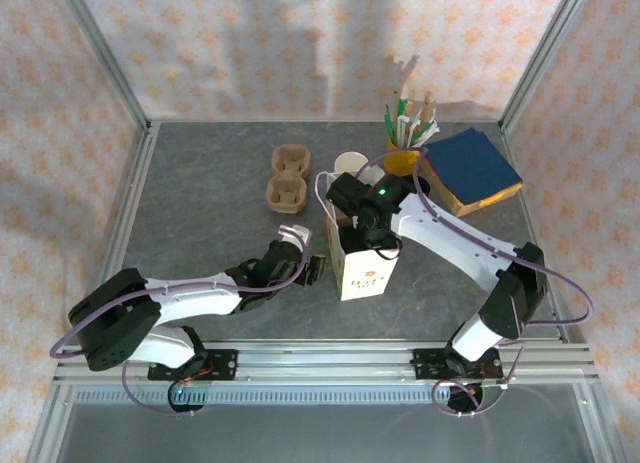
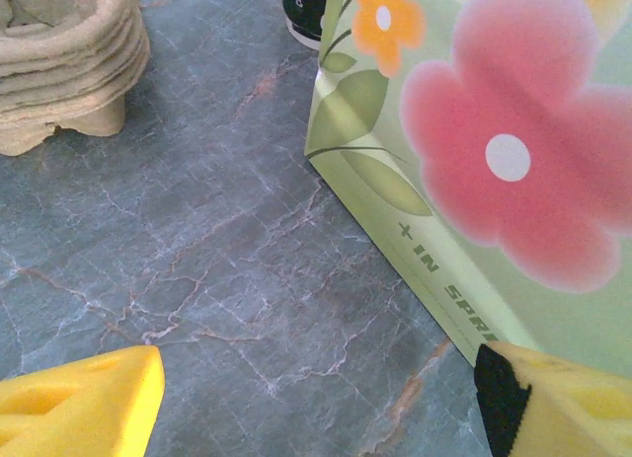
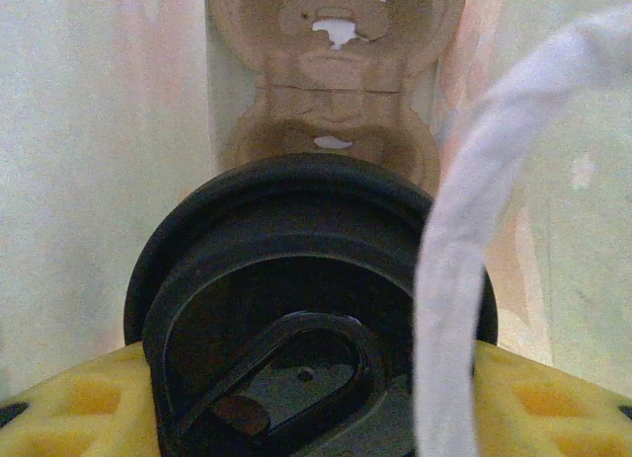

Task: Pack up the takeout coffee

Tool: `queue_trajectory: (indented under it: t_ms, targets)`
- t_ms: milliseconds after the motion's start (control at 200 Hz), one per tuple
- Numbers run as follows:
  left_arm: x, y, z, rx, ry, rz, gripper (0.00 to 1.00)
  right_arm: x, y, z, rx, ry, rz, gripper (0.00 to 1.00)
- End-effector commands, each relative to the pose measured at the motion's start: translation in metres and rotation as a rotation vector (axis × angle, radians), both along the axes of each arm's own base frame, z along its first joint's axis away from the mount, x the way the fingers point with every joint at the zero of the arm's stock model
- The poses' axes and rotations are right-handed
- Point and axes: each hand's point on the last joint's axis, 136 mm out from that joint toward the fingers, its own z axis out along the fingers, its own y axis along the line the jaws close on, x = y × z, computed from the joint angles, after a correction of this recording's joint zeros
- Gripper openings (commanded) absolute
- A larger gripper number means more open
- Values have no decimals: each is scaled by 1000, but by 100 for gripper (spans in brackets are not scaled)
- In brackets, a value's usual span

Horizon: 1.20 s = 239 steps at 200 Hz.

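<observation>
Two grippers: one is inside the bag (image 1: 365, 275), the other is outside beside it.
Grip: the right gripper (image 3: 314, 410) is closed on the coffee (image 3: 296, 230). Its yellow fingers (image 3: 79, 408) press from both sides just under the black lid (image 3: 276, 373).
Place of cup: the coffee is upright between the pale bag walls, with the lid facing the wrist camera. The cup wall is hidden.
Under the cup: a pulp carrier (image 3: 336, 112) lies on the bag floor, straight beyond the lid.
Axis: the cup's long axis runs down the bag's depth, the same way the gripper points. I judge the next move is a plain push down into a carrier pocket. Whether the cup is already in the pocket, I cannot tell.
Risk: the white handle (image 3: 464, 279) hangs across the right side of the cup and could catch, I think.
Other arm: the left gripper (image 2: 316, 383) is spread wide and holds nothing. It is low over the table, just beside the flowered wall, and I cannot tell if it touches.
Nearer arm: the right one, since it already has the cup.
Farther out: spare carriers (image 1: 288, 178) sit behind the bag.
</observation>
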Motion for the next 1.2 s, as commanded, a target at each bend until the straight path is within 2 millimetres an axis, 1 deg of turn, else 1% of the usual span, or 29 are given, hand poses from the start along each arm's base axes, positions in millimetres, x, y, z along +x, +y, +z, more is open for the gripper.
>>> queue_trajectory:
  t_ms: [0,105,455,691,931,1191]
  targets:
    - [6,-4,9,-23,-32,20,84,-3,-6,-3,-23,18,-14,47]
    - [6,-3,8,-19,-31,23,84,-3,-7,-4,-31,17,-17,47]
    - [7,-5,8,-23,-32,23,84,2,-10,1,-36,-19,-27,47]
    - [7,-6,8,-29,-31,26,83,-1,-12,2,-27,-24,-22,48]
    - [6,-6,7,-29,-33,27,83,-7,-16,-3,-33,-7,-18,48]
    - [6,-6,7,-28,-32,26,83,-1,-13,2,-23,-32,-24,48]
